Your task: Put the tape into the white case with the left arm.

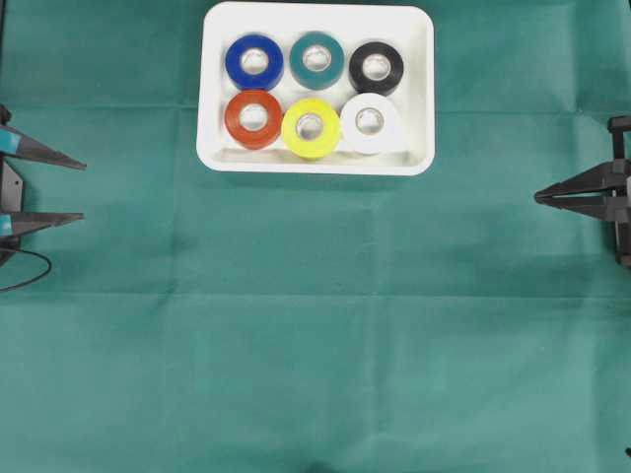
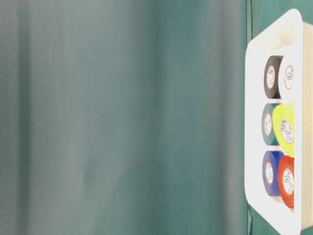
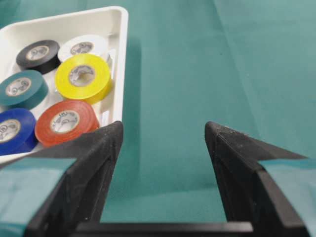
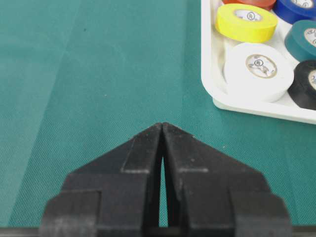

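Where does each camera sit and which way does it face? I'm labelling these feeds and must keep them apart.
Overhead: above, facing straight down at white case on green cloth; left gripper and right gripper at the edges.
Table-level: low, picture turned sideways, facing the case; no robot parts.
Left wrist: behind open fingers, case ahead-left.
Right wrist: behind shut fingertips, case ahead-right.
Shared: all show the yellow tape.

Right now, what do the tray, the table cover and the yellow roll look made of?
Tray: looks like smooth molded plastic, white and slightly glossy, with rounded corners and a raised rim.
Table cover: green woven fabric, matte; fine weave and fold creases show.
Yellow roll: probably vinyl tape, with a smooth, faintly shiny side, wound on a core with a printed paper label.
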